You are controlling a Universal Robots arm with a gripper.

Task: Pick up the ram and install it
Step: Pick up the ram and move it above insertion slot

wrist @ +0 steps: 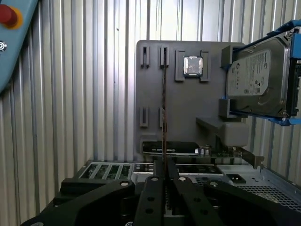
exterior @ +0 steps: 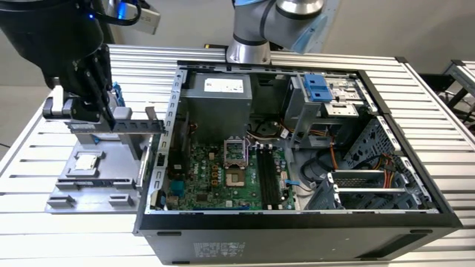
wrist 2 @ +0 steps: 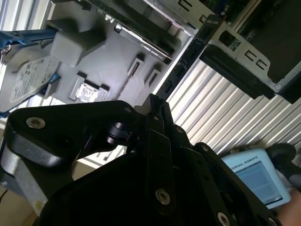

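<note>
The ram [wrist: 163,108], edge-on over the grey tray [wrist: 149,89] and apparently clamped in your gripper [wrist: 164,175], sits at nine o'clock from the motherboard's black slots [exterior: 268,175] in the exterior view.

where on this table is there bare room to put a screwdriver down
Bare ribbed table strip on the exterior view's right of the computer case, and a patch at that view's left edge beside the grey tray. The tray is crowded: gripper closed on the ram, processor, hard drive.
</note>
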